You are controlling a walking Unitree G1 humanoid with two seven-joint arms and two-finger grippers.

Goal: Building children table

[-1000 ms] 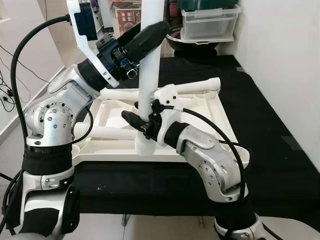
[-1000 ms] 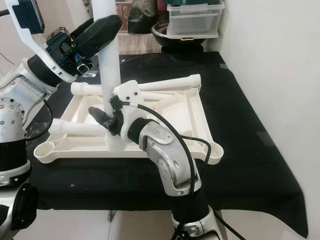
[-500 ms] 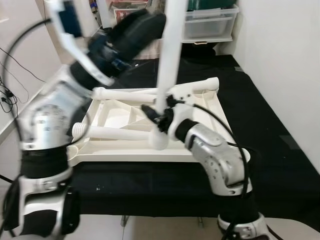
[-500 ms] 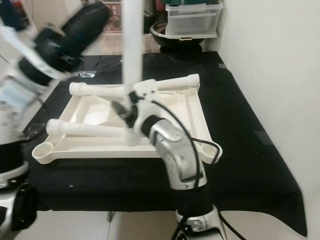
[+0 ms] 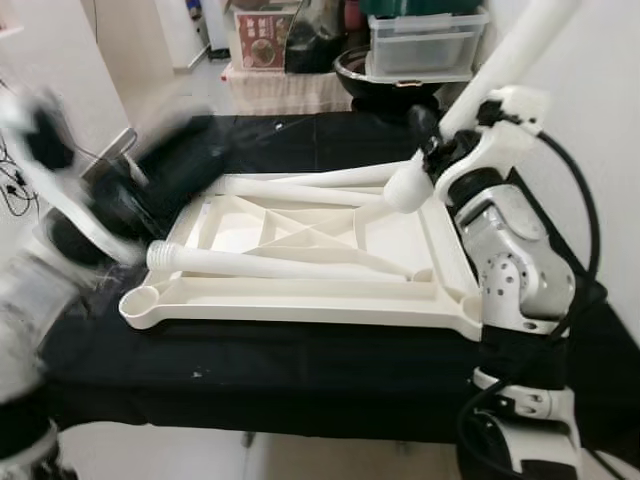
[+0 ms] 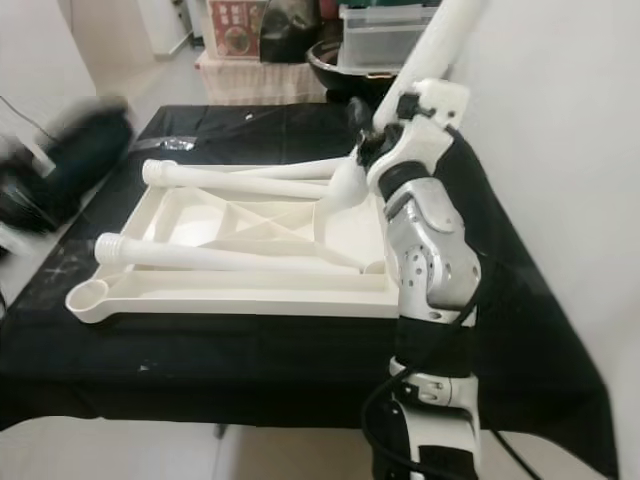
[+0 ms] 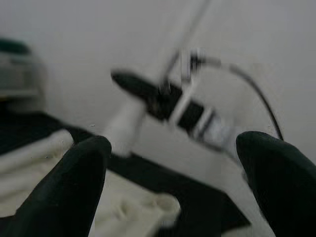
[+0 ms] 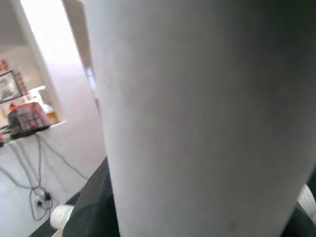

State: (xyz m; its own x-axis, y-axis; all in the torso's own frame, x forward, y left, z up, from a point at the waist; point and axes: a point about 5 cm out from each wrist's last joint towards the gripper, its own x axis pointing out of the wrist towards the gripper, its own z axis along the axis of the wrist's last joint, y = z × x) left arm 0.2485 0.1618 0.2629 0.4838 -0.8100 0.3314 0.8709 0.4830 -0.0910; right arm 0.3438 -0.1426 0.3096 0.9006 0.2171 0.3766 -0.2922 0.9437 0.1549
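On the black-draped desk (image 5: 300, 350) ahead of me, seen from my left eye, the white tabletop (image 5: 300, 300) lies upside down with its ribbed underside showing. Three loose white legs (image 5: 270, 262) rest on it, one along the near side and two along the far side. My right gripper (image 5: 440, 140) is raised over the tabletop's far right corner, its fingers closed around a fourth white leg (image 5: 500, 60) that tilts up and to the right, its threaded end just above that corner. My left gripper (image 5: 165, 175) is a dark blur over the tabletop's left edge. Beyond the desk sit a clear storage box (image 5: 420, 50) and a dark bowl (image 5: 385, 80).

From my right eye the scene is the same, the tilted leg beside the white wall (image 6: 560, 150).

Through my left wrist, my two fingers (image 7: 74, 187) stand wide apart with nothing between them, framing the blurred right gripper and its leg across the tabletop.

Through my right wrist, the gripped leg's white shaft runs close before the lens, with a cable (image 8: 34, 197) hanging down a wall behind.
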